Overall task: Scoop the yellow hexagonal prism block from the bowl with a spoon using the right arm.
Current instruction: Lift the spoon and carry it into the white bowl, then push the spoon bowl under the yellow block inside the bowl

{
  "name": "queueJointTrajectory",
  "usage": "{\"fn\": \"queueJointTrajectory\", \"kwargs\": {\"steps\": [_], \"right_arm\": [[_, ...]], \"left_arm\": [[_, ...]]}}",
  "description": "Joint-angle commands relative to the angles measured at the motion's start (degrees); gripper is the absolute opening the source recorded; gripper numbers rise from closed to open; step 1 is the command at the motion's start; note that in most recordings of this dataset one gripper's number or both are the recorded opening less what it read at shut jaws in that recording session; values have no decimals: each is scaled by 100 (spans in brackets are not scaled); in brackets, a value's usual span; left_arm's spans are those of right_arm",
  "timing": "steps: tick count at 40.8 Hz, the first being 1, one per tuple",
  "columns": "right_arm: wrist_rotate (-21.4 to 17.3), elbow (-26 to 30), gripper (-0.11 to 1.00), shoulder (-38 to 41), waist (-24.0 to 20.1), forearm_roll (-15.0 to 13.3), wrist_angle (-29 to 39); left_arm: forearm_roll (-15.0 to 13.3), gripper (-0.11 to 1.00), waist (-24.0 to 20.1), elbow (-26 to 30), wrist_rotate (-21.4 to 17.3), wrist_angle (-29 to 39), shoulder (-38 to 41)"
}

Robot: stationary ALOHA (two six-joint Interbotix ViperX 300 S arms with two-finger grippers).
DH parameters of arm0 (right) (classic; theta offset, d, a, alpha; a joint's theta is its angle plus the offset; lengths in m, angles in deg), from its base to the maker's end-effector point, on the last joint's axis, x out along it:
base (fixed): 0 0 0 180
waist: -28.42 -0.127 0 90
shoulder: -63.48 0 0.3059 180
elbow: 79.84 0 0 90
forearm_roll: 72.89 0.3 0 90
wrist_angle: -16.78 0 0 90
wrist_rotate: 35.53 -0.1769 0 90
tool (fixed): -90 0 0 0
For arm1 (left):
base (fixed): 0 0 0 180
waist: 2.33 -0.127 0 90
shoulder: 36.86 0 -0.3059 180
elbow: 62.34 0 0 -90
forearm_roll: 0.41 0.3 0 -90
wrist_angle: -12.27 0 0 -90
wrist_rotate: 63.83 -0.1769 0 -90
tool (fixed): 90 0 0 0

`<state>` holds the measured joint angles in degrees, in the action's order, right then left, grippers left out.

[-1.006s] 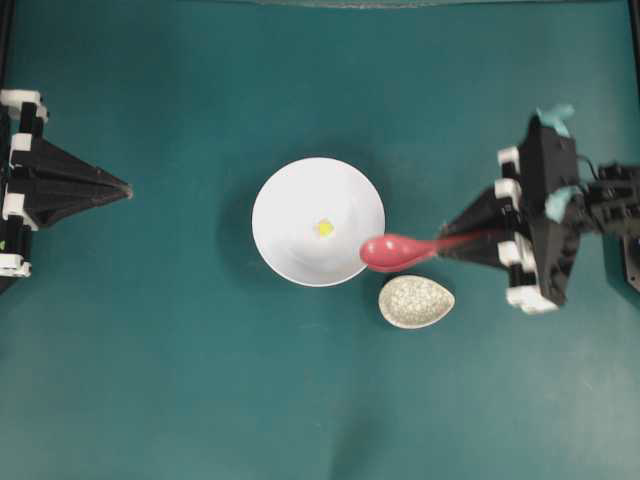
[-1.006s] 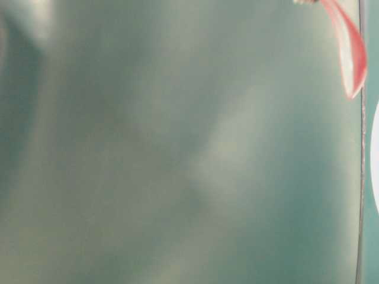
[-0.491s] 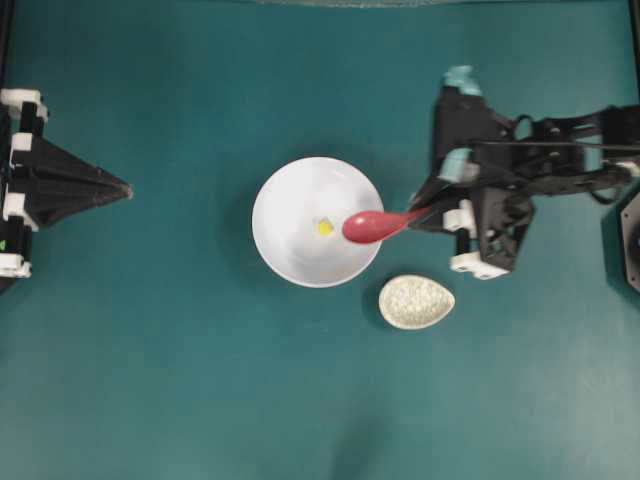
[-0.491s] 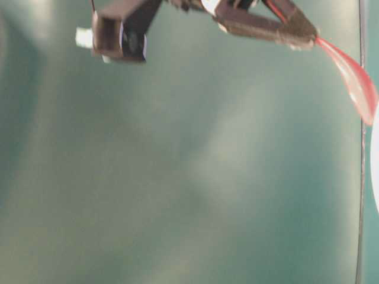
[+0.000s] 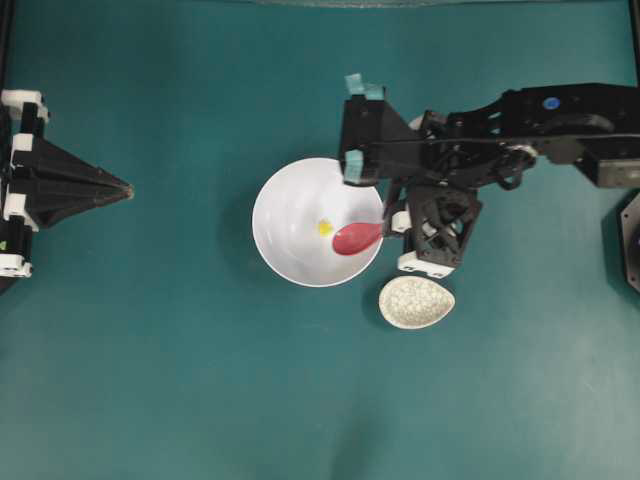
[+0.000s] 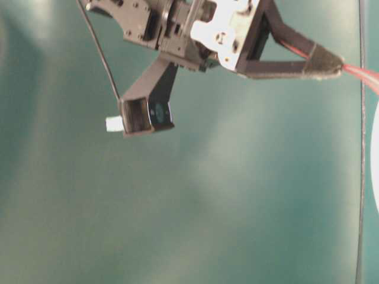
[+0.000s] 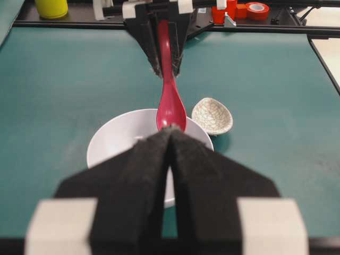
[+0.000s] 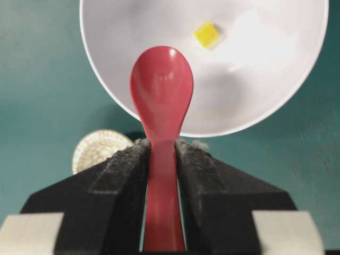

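The white bowl [image 5: 290, 195] stands mid-table with the tiny yellow block [image 5: 325, 228] lying on its bottom. My right gripper [image 5: 388, 222], with teal tape, is shut on the handle of the pink-red spoon [image 5: 355, 238]. The scoop hangs over the bowl's right side, just right of the block. In the right wrist view the spoon [image 8: 162, 90] points into the bowl [image 8: 265, 79], with the block [image 8: 206, 34] ahead and slightly right of the scoop's tip. My left gripper [image 5: 125, 189] is shut and empty at the left edge, far from the bowl.
A speckled off-white spoon rest [image 5: 416, 302] lies just below and right of the bowl, under the right arm's wrist. In the left wrist view a yellow container [image 7: 51, 7] and red tape rolls [image 7: 258, 9] sit beyond the table's far edge.
My right arm has swung left with the spoon, from beside the spoon rest to over the bowl. The scoop now sits lower, next to the block. The left arm has not moved.
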<state>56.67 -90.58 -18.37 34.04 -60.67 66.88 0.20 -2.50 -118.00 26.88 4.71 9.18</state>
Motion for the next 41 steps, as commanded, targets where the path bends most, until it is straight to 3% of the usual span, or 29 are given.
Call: {"fn": "queueJointTrajectory", "kwargs": {"steps": [1, 12, 41], "right_arm": [[-105, 272, 22, 9, 26, -18, 70], [-396, 396, 22, 211, 44, -237, 237], [-352, 404, 22, 791, 123, -369, 44]], "left_arm": [[18, -1, 0, 132, 9, -35, 53], [18, -1, 0, 123, 18, -35, 53], [18, -1, 0, 123, 18, -35, 53]]}}
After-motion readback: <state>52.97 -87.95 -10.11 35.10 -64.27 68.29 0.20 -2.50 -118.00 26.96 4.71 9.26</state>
